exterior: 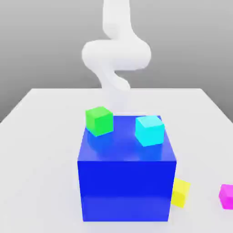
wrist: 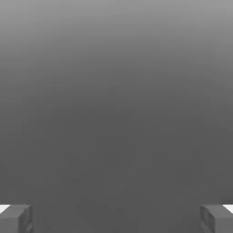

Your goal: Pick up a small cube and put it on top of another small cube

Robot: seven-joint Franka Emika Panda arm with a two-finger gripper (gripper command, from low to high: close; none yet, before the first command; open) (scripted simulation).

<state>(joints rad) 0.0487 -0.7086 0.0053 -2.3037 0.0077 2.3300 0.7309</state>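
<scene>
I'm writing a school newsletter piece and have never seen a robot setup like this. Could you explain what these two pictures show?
Both are computer-drawn scenes from a simulator. The white machine is a single robot arm with a two-finger gripper.

The exterior view looks at the scene from a camera off the arm. On a pale table sits a big blue cube. A small green cube and a small cyan cube rest on top of it. Towards the exterior view's right are a small yellow cube, partly hidden behind the blue one, and a small magenta cube, cut off by the picture's edge.

The hand view comes from a camera on the robot's hand. The jaws stand wide apart with nothing between them, so nothing is held.
</scene>
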